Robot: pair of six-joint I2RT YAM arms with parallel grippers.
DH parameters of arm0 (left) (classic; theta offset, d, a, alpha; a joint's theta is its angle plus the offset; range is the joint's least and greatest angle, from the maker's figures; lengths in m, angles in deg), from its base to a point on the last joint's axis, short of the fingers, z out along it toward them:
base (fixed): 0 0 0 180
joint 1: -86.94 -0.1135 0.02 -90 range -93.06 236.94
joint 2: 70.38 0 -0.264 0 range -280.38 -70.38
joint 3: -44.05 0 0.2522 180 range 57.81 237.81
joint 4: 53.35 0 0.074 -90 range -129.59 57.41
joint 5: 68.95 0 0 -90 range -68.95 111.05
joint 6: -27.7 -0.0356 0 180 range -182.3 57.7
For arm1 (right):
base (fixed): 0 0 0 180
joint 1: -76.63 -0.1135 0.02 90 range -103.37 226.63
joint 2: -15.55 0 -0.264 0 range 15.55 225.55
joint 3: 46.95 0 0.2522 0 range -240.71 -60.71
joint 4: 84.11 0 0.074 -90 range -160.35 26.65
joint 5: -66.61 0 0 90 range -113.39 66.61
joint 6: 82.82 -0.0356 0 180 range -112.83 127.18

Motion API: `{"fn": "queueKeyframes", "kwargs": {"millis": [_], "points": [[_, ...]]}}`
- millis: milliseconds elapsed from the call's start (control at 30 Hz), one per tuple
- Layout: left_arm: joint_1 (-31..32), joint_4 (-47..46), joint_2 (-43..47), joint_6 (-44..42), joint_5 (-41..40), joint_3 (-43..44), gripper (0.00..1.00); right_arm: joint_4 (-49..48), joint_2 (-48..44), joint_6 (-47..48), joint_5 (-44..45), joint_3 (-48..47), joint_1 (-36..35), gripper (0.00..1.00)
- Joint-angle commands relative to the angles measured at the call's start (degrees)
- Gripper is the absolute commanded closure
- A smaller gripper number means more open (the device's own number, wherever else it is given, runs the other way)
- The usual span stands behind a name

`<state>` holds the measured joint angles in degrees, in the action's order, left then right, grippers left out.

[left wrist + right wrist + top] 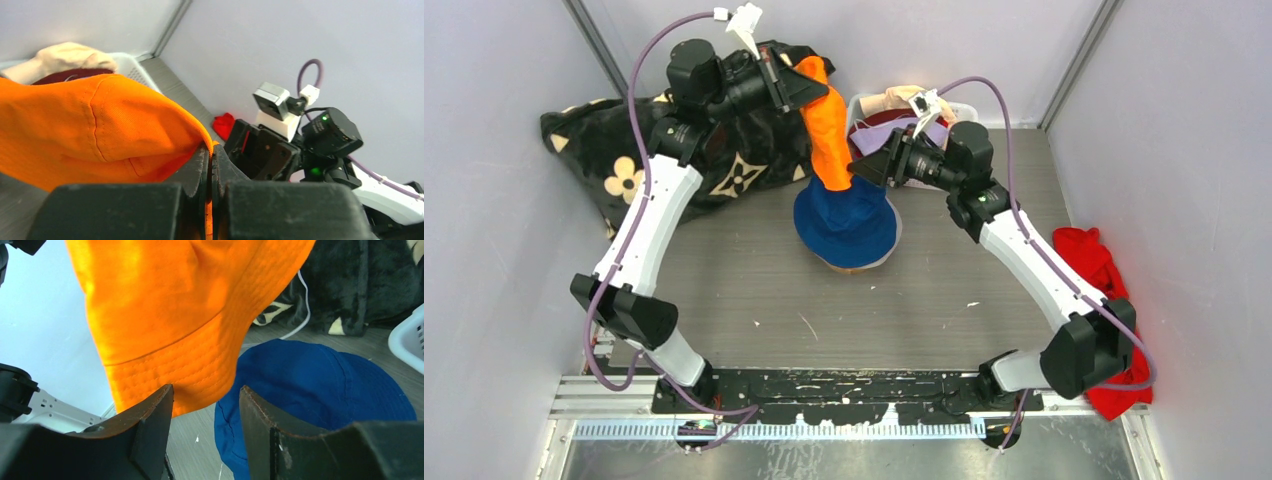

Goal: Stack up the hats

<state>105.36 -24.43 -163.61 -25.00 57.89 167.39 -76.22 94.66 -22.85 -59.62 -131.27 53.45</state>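
Hanging the orange hat (829, 130) from your left gripper (210, 160), clamped on its fabric, you are dangling it above the blue hat (844, 225) mid-table, so your right gripper (206, 395), jaws apart beside its lower brim, can probably spread it.

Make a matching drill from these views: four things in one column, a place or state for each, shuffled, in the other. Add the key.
Column 1
1. orange hat
2. blue hat
3. red cloth
4. right gripper

Column 2
A. open
B. lying in the middle of the table
C. pinched in the shut left gripper
D. at the table's right edge

Pairs: 1-C, 2-B, 3-D, 4-A
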Motion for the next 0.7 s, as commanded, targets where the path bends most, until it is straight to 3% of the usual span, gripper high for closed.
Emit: {"fn": "queueKeyframes", "kwargs": {"millis": [0,267,667], "points": [[4.1,-5.5,-1.7,0.4,3.6,6.6,1.0,0.0,-4.7,2.7,2.4,-0.7,0.0,0.44],[11.6,-6.2,-4.9,1.6,4.2,7.4,1.0,3.4,-10.7,4.8,9.9,1.2,0.5,0.41],[10.8,-4.9,11.2,-4.6,-6.6,-16.9,1.0,11.7,-16.4,6.9,17.9,1.5,1.7,0.36]]}}
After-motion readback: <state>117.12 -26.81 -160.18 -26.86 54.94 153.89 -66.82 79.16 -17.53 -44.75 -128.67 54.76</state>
